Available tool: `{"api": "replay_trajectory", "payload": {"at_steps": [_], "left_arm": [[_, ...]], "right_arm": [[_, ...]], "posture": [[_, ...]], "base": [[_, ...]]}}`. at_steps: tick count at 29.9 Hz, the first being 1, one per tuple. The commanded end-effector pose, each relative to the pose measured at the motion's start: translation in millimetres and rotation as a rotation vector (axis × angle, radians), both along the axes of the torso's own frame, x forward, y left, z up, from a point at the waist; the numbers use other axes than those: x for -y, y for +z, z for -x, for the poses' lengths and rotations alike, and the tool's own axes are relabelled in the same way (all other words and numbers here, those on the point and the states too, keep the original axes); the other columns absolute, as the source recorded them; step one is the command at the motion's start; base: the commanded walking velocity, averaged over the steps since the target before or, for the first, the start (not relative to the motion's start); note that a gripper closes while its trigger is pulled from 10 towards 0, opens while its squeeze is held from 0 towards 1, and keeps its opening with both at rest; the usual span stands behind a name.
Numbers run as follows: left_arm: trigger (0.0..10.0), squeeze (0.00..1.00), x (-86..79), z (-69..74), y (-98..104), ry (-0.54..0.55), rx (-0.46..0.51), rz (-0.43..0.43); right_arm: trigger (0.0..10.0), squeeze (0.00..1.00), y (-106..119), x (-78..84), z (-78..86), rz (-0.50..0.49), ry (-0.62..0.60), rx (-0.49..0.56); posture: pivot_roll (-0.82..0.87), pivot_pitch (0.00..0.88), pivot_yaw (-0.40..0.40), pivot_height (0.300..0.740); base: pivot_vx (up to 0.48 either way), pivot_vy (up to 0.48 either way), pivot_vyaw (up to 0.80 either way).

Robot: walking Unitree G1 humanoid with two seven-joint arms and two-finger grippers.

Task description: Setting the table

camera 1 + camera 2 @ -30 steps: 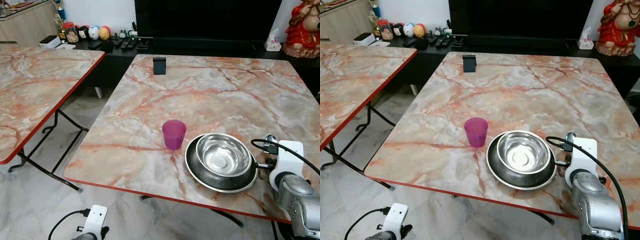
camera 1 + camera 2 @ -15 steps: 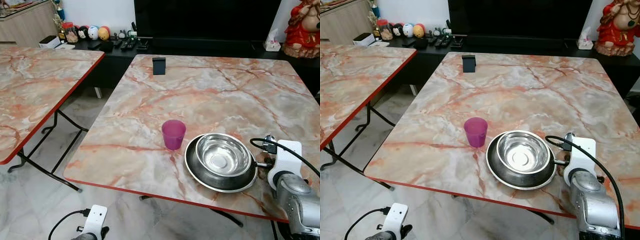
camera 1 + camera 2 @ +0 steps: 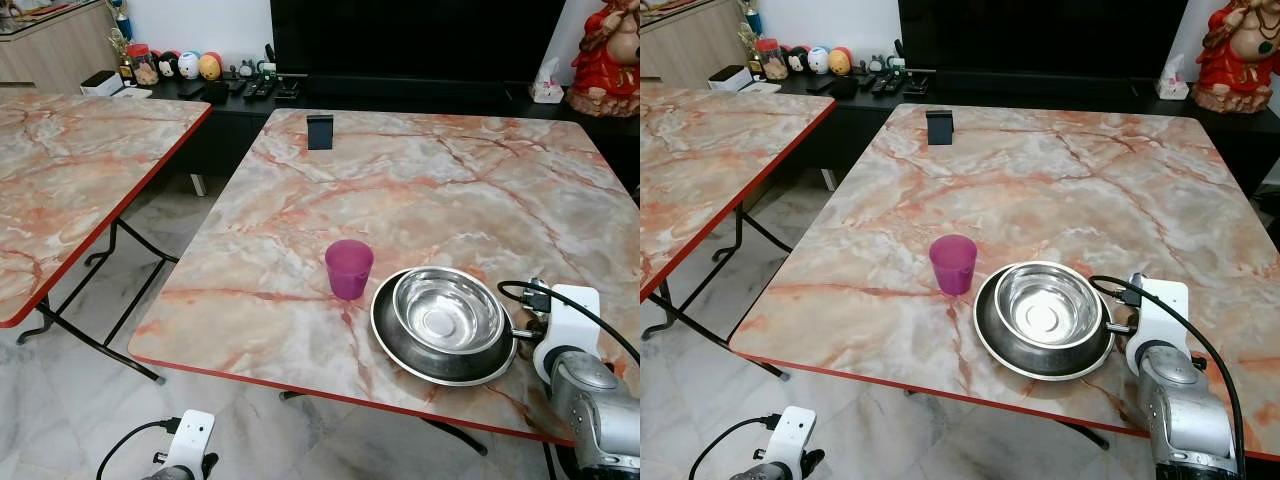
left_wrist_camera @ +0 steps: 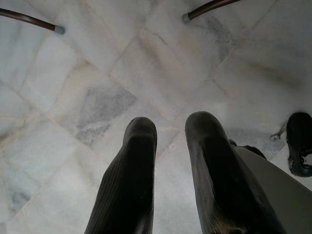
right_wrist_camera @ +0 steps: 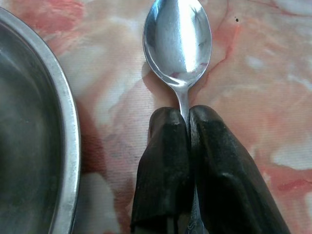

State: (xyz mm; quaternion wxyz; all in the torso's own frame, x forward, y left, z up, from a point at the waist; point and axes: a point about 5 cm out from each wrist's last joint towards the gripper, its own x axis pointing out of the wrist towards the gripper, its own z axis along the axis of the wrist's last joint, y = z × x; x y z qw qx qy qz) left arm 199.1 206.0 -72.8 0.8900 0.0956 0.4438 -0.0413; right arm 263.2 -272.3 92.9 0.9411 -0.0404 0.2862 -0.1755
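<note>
Pinching the spoon [image 5: 178, 46] by its neck in the right gripper [image 5: 187, 122], bowl-up beside the plate [image 5: 63, 146]. Probably laying it as cutlery. Hanging idle over the floor [image 4: 97, 73], left gripper [image 4: 168, 131] narrowly parted, empty.

Bowl [image 3: 448, 311] in plate [image 3: 390, 330], cup [image 3: 349, 269] left.

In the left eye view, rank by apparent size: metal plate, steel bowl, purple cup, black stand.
1. metal plate
2. steel bowl, sitting in the plate
3. purple cup
4. black stand, though it is farther from the camera, so its true size against the cup is unsure.
</note>
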Motion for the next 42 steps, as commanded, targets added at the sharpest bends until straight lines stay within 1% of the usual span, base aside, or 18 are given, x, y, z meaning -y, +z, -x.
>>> {"api": "replay_trajectory", "payload": {"at_steps": [1,14,16,18,19,20,21,29,35,42], "left_arm": [[10.0,0.0,-4.9,4.3,-2,0.008,-0.023,-0.008],[10.0,0.0,-5.6,4.3,-2,0.006,-0.024,-0.01],[10.0,0.0,-5.6,4.4,-2,0.006,-0.024,-0.01],[10.0,0.0,-5.7,4.5,-2,0.005,-0.024,-0.011],[10.0,0.0,-5.6,4.5,-2,0.004,-0.024,-0.011],[10.0,0.0,-5.6,4.6,-2,0.004,-0.025,-0.012],[10.0,0.0,-5.6,4.6,-2,0.003,-0.025,-0.012],[10.0,0.0,-5.4,4.9,-2,0.004,-0.026,-0.012],[10.0,0.0,-5.3,4.6,-2,0.002,-0.026,-0.011],[10.0,0.0,-5.2,4.3,-2,0.0,-0.026,-0.012]], "right_arm": [[10.0,0.0,-7,-1.0,3.0,-0.012,0.003,-0.029],[10.0,0.0,-11,-1.1,3.6,-0.018,0.0,-0.035],[10.0,0.65,-12,-1.2,3.6,-0.021,-0.001,-0.034],[10.0,0.63,-11,-1.7,3.3,-0.022,-0.002,-0.032],[10.0,0.59,-11,-1.9,2.9,-0.022,-0.001,-0.03],[10.0,0.13,-11,-2.0,2.5,-0.02,-0.001,-0.03],[10.0,0.0,-11,-2.0,2.1,-0.018,0.0,-0.03],[10.0,0.0,-8,-2.4,0.2,-0.012,-0.002,-0.015],[10.0,0.0,6,-2.9,-5.7,0.002,-0.008,0.063],[10.0,0.0,13,-3.5,-8.8,-0.011,-0.02,0.106]], "posture": [[-0.03,0.0,0.036,0.727],[-0.02,0.0,0.038,0.727],[-0.02,0.0,0.038,0.727],[-0.03,0.0,0.04,0.727],[-0.03,0.0,0.04,0.727],[-0.03,0.0,0.039,0.727],[-0.03,0.0,0.039,0.727],[-0.02,0.0,0.038,0.727],[-0.02,0.0,0.037,0.727],[-0.02,0.0,0.038,0.727]], "base": [[0.0,0.0,0.0],[0.0,0.0,0.0],[0.0,0.0,0.0],[0.0,0.0,0.0],[0.0,0.0,0.0],[0.0,0.0,0.0],[0.0,0.0,0.0],[0.0,0.0,0.0],[0.0,0.0,0.0],[0.0,0.0,0.0]]}}
